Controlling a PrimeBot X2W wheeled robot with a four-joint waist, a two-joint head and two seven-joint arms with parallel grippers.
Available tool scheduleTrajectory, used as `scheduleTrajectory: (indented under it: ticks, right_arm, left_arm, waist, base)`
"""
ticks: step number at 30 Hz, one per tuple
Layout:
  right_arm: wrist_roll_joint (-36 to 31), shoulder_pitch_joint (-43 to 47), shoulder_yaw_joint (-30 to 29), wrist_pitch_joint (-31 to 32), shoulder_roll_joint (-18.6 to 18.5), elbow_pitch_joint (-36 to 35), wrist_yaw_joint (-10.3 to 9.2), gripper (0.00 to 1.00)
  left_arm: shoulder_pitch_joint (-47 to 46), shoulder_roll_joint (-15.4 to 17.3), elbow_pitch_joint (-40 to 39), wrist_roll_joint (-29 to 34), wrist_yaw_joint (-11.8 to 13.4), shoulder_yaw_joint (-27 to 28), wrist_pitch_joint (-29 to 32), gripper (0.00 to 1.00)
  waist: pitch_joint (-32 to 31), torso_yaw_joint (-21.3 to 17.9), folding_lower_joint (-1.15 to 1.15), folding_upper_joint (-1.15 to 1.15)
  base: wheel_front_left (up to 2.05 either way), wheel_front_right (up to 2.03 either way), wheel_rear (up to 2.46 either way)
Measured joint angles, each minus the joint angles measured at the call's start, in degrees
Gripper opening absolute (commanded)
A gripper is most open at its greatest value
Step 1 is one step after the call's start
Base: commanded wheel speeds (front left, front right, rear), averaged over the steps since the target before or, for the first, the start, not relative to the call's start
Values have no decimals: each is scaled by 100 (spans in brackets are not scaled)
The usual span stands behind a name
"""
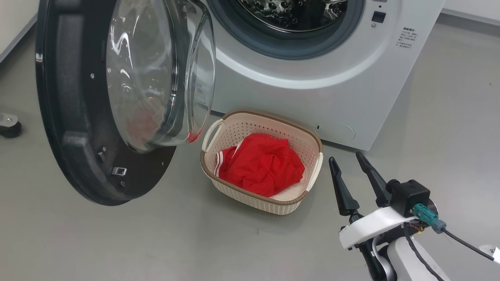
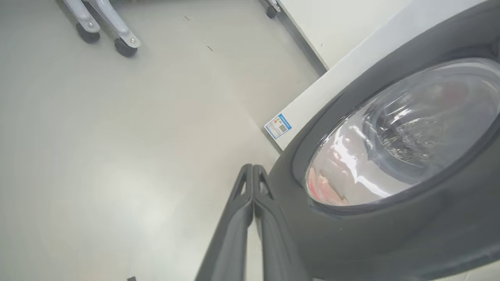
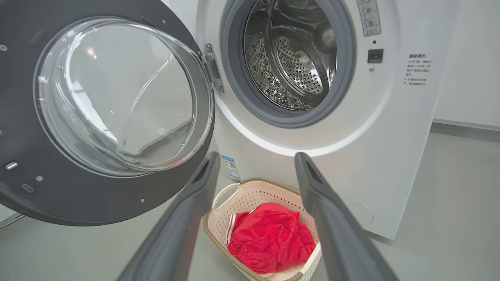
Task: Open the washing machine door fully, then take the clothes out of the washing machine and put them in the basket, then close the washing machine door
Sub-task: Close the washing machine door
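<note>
The washing machine [image 1: 312,89] stands at the back, its steel drum [image 3: 293,58] bare of clothes. The black washing machine door [image 1: 70,117] hangs open to the left, its glass bowl bulging toward the basket. The cream basket [image 1: 242,128] sits on the floor before the machine with the red clothes [image 1: 261,164] lying inside. My right gripper [image 1: 347,157] hovers open and holds nothing, to the right of the basket; in its wrist view the right gripper [image 3: 256,156] points at the basket [image 3: 250,197] and clothes [image 3: 269,238]. My left gripper [image 2: 252,168] is shut on nothing, off to the left of the door [image 2: 390,242]'s outer face.
A dark caster [image 1: 9,125] rests on the grey floor left of the door. Two wheeled metal legs [image 2: 125,43] stand farther off behind the door. A blue sticker [image 2: 278,125] marks the machine's lower corner. A white wall with a baseboard runs behind the machine.
</note>
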Motion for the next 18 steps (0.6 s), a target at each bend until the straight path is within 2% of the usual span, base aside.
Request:
scheduleTrajectory:
  ticks: [4,10,17,18]
  right_arm:
    - [0,27,-1,0,8,-5,0,100]
    - [0,70,40,0,33,-12,1,100]
    - [0,109,35,0,35,-18,0,100]
    - [0,109,35,0,35,-18,0,100]
  left_arm:
    - [275,223,-656,538,-1,-686,-534,0]
    - [883,482,-1151,1038,-1,-1270,-1423,0]
    - [1406,492,-1279,1363,-2,-1432,-2507,0]
    - [1406,492,-1279,1363,-2,-1432,-2507,0]
  waist:
    - [-65,61,0,0]
    - [-115,100,0,0]
    - [-140,120,0,0]
    - [-140,120,0,0]
  base:
    - [0,0,0]
    - [0,0,0]
    - [0,0,0]
    - [0,0,0]
